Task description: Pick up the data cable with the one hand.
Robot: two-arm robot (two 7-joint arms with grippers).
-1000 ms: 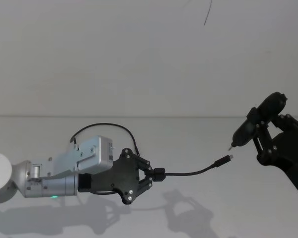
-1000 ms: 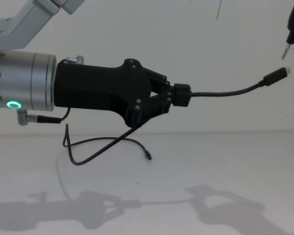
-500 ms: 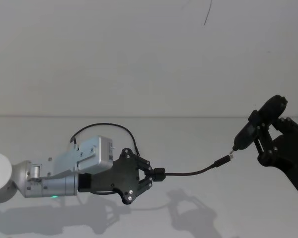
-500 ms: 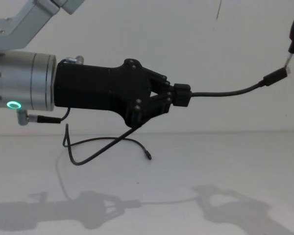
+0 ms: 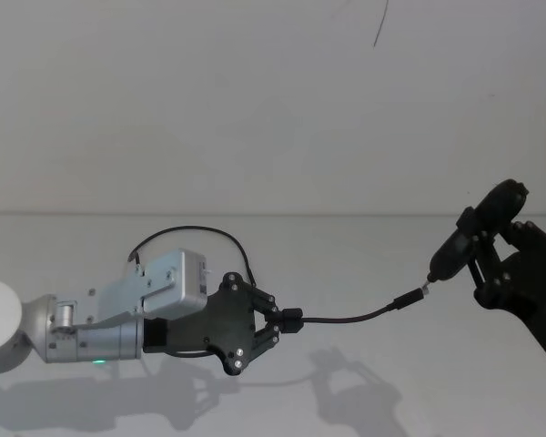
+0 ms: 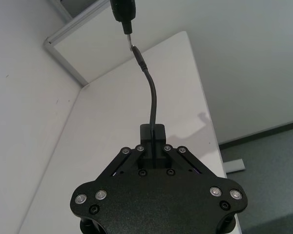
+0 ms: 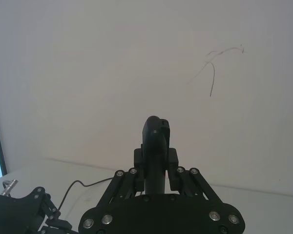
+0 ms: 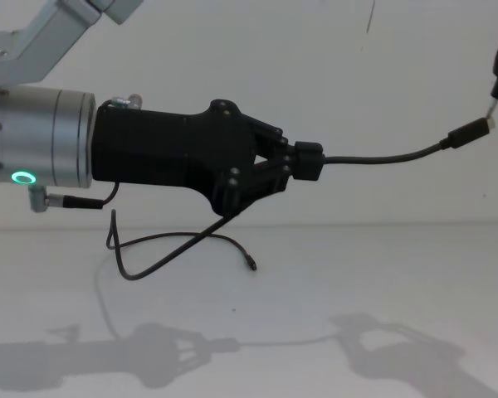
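While aloft, data cable point(image 8: 382, 157) clamped in left tool point(image 8: 292, 162)

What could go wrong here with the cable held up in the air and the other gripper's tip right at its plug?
1. The left gripper grips the data cable at a block far from the free plug, so the span may sag or swing.
2. The metal tip in the right gripper sits at the plug; a slight misalignment could push it aside.
3. The trailing cable loop on the table might snag.

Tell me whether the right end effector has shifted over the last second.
Yes. In the head view the right end effector has dropped further below the wall-table line, its metal tip now meeting the data cable plug.
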